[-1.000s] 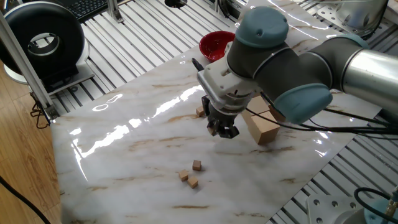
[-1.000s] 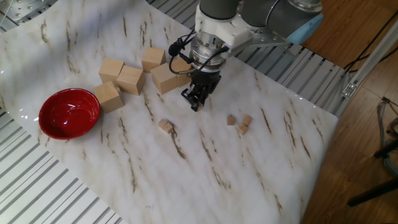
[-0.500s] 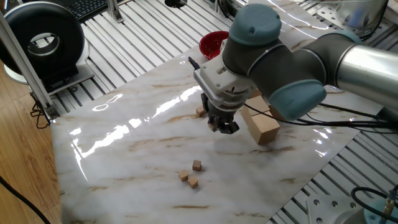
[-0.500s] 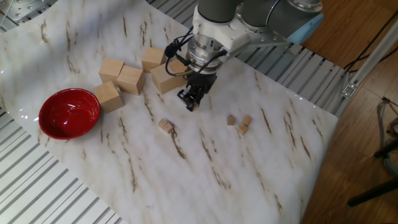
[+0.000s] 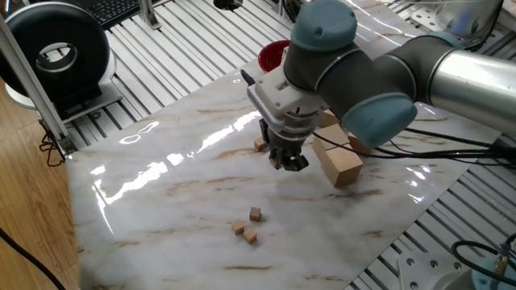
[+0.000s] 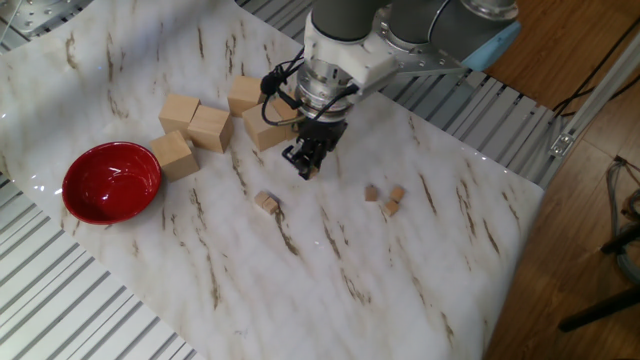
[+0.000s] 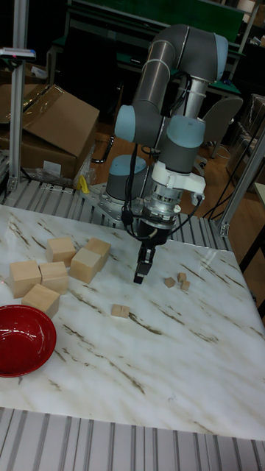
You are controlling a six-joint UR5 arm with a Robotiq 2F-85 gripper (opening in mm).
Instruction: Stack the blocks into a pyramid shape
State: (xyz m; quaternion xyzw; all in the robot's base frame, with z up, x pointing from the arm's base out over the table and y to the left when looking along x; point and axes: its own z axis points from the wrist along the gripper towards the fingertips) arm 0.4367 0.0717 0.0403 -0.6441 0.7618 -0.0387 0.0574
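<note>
1. The gripper [image 6: 303, 163] points down over the marble counter [image 6: 300, 290], its tips low and close to the surface; in the tall fixed view it shows at [image 7: 140, 271].
2. The fingers look drawn close together with a small wooden cube between them.
3. Three small cubes [image 6: 386, 197] sit in a tight cluster on the counter, flat on the surface and not piled; the same trio shows at [image 5: 247, 226] and [image 7: 177, 280].
4. The cluster lies well apart from the gripper, toward the counter's wooden-floor side.
5. Two more cubes lie side by side, near the gripper and between it and the bowl side of the counter; they show at [image 7: 120, 310] in the tall view.
6. In one fixed view this pair sits just beside the gripper [image 5: 288, 160], partly hidden by it.
7. No pyramid stands: five small cubes rest unstacked on the counter.
8. The big blocks [image 6: 212, 126] form a loose group behind the gripper, several touching one another.
9. A red bowl [image 6: 111, 181] rests near the counter's edge, just beside the nearest big block.
10. The arm [image 7: 171, 81] reaches down from above, cables looping at its wrist.
</note>
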